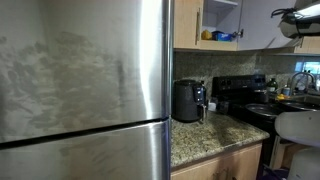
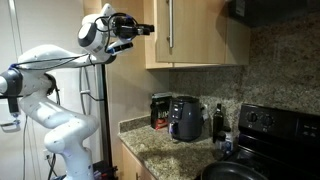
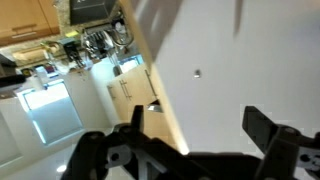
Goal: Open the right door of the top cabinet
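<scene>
The gripper [image 2: 143, 28] hangs high at the end of the white arm [image 2: 50, 100], just beside the left edge of the top cabinet [image 2: 152, 50] and level with the lower part of its doors. In the wrist view the gripper [image 3: 200, 135] is spread wide, its 2 dark fingers [image 3: 262, 125] well apart with nothing between them. The right door [image 2: 200, 35] shows as a flat light-tan panel with a slim silver handle [image 2: 168, 25] along its left edge; the gripper is near that handle, but I cannot tell whether it touches anything. In an exterior view the top cabinet [image 1: 187, 22] shows a white shelved interior [image 1: 225, 20] with yellow items [image 1: 209, 35] on a shelf; which door stands open there is not clear. Below runs a speckled granite countertop [image 2: 165, 145] on a base cabinet [image 1: 225, 165] of the same wood. On the countertop stand a red box [image 2: 160, 110], a dark air fryer [image 2: 185, 118] and a bottle [image 2: 218, 120], with a black stove [image 2: 270, 125] beside them. A mottled stone backsplash [image 2: 285, 70] covers the wall, and a stainless refrigerator [image 1: 80, 80] fills the near side.
</scene>
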Tool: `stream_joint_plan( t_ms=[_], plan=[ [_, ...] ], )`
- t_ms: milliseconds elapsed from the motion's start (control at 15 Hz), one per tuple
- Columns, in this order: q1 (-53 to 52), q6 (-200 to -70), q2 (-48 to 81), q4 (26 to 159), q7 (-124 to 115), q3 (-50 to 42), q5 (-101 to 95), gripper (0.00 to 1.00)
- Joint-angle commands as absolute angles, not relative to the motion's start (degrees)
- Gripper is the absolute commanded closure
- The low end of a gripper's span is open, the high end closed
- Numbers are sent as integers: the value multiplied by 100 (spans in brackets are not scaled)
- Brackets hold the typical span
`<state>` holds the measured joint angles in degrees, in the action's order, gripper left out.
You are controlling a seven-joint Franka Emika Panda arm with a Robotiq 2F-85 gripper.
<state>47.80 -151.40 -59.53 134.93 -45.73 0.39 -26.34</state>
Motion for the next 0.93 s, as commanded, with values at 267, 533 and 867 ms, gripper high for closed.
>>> stream_joint_plan(
  t_ms=[267, 533, 867],
  plan=[
    [4710, -14703, -5551, 14079, -3665, -729, -1074, 0],
    [4087, -14126, -5910, 14811, -3722, -137, -395, 0],
    [3498, -13827, -5879, 14868, -3968, 271, -234, 0]
  ],
)
